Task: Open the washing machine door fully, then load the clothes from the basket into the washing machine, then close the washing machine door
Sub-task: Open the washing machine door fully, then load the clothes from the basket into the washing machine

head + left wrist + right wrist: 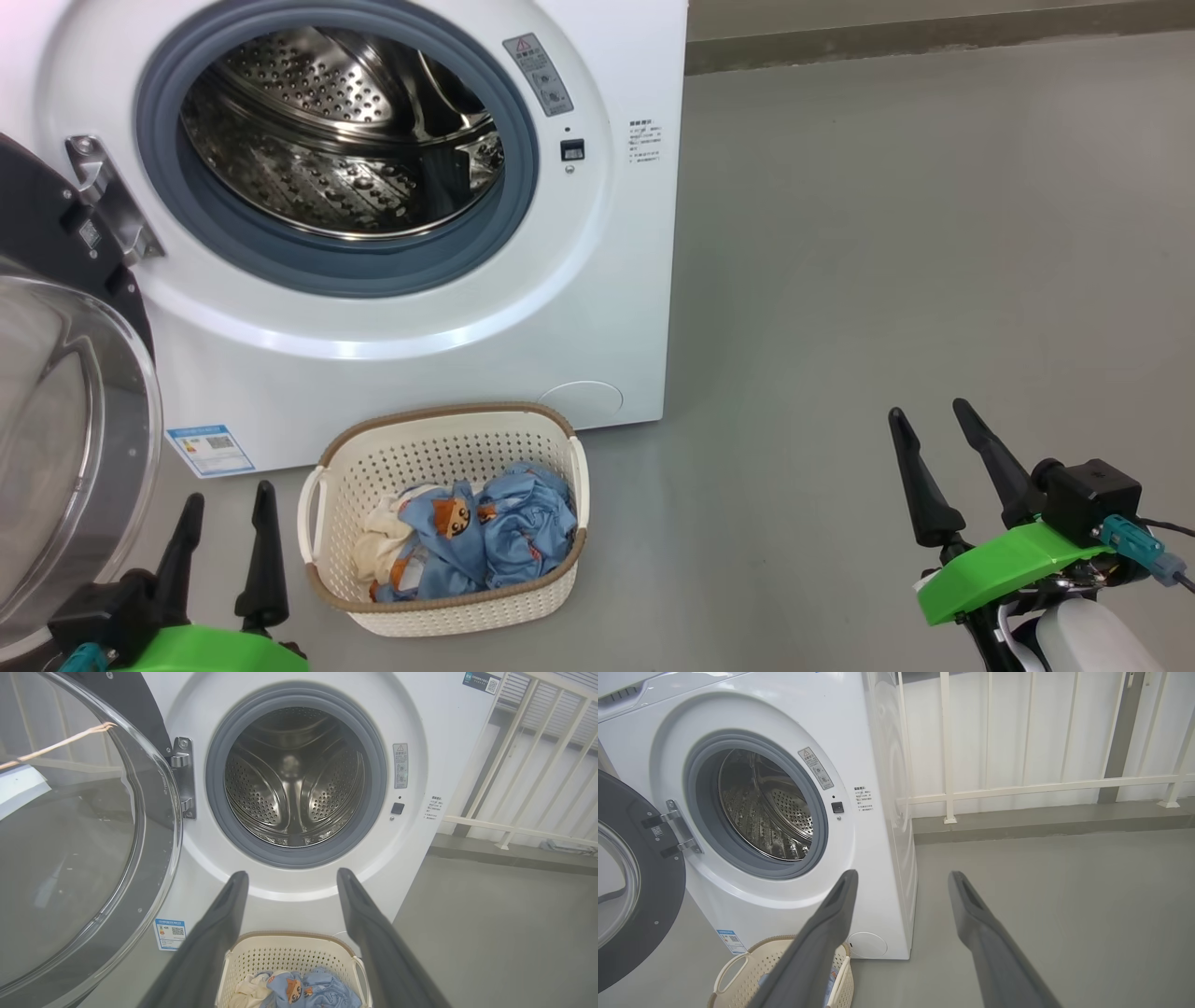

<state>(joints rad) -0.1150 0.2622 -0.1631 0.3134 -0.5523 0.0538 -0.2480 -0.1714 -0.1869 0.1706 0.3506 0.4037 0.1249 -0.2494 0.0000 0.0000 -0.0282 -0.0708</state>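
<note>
The washing machine [523, 308] is standing on the grey floor [887, 233], taking up the upper left of the head view, with its grey rubber seal [373, 271] ringing the steel drum [336, 140], which is showing only bare perforated metal. The washing machine door [65, 439] is hanging open on the robot's left, swung out on its metal hinge [107, 191], its domed glass facing the camera. A pale railing [1017, 786] is running behind the machine in the right wrist view.

The basket [448, 439] is sitting on the floor just in front of the machine, below the drum opening and near the lower right corner of the front panel. The clothes [495, 532] are lying bunched inside it: blue printed pieces towards the right, a cream piece [378, 541] on the left.

The left tool [229, 495] is hovering just left of the basket, between it and the open door, its two fingers spread apart and holding nothing. The right tool [929, 411] is hanging well to the right over bare floor, fingers likewise parted and empty.

A small blue label [210, 450] is sticking to the machine's lower left front.
</note>
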